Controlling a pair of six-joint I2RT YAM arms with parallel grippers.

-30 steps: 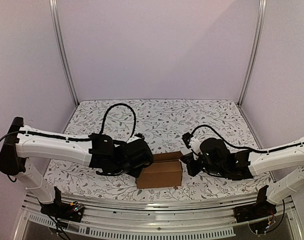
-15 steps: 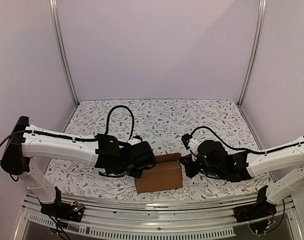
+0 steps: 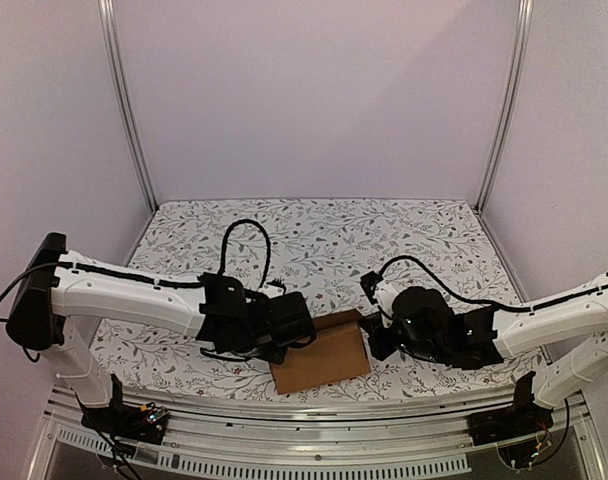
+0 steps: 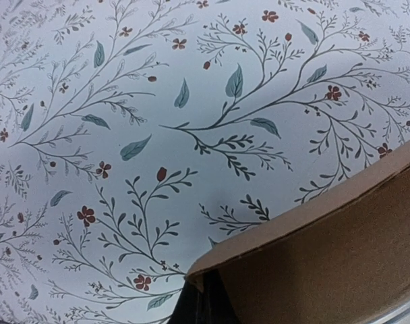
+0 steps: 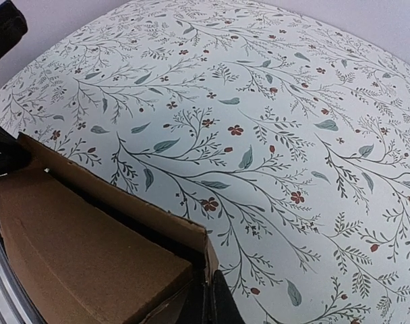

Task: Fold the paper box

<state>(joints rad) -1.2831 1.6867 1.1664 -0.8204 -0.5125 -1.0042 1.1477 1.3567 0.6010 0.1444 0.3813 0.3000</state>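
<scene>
The box [image 3: 322,358] is lying slightly askew near the front edge of the floral cloth [image 3: 324,235], between the two arms. The left gripper [image 3: 296,330] is pinching its left edge and the right gripper [image 3: 372,338] is pinching its right flap corner, both jaws narrow. Plain lilac walls [image 3: 314,90] and metal posts [image 3: 122,100] are enclosing the table.

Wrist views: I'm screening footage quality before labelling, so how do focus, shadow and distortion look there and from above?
Left wrist view: floral cloth sharp, a soft shadow along the paper box, whose near wall looks slightly blurred. Right wrist view: strong wide-angle bending at the cloth's far edge; box interior shadowed. Top external view: even, soft light, no glare.
</scene>
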